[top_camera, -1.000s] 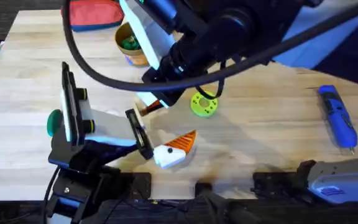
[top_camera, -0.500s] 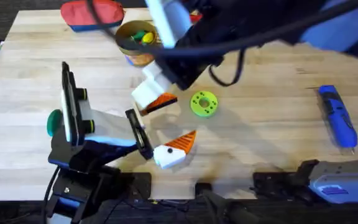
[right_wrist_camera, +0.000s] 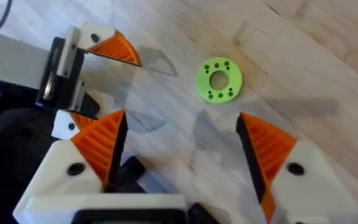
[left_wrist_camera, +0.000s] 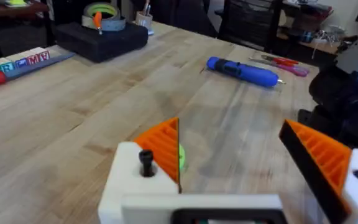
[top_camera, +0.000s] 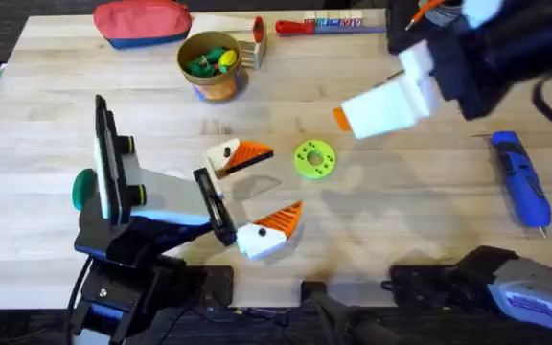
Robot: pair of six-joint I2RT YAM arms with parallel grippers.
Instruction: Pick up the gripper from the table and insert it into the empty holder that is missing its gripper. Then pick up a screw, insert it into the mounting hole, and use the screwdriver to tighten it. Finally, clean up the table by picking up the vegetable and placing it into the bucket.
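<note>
On the table (top_camera: pixel 429 220): one screwdriver (top_camera: pixel 521 179), one bucket (top_camera: pixel 212 65); both end effectors released, left (top_camera: pixel 252 196), right (right_wrist_camera: pixel 185 152).

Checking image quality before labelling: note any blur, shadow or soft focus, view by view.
Overhead: the right tool is smeared by motion blur, and soft shadows lie on the table beside the green disc. Left wrist: the near fingers are soft; the screwdriver is sharper. Right wrist: the disc is crisp, with faint shadows nearby.
</note>
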